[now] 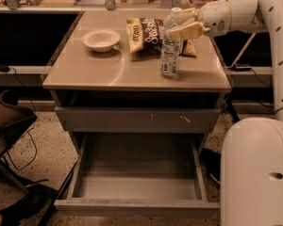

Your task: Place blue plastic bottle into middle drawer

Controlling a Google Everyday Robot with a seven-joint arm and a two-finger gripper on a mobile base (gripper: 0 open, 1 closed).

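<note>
The blue plastic bottle [170, 51] is clear with a white cap and stands upright on the tan tabletop [108, 69], right of centre and just in front of the snack bag. My gripper [186, 21] reaches in from the right at the bottle's upper part. One pale finger sits in front of the neck and the other behind it, closed against the bottle. The middle drawer [137, 207] is pulled fully open below, low to the floor. Its plain front faces me and its deep grey tray holds nothing.
A brown snack bag [144, 32] and a white bowl [101, 39] lie at the back of the tabletop. A grey drawer front with pale scratches [137, 119] sits above the open drawer. My white base [257, 173] stands at the right. A dark chair [7, 121] and cables are at the left.
</note>
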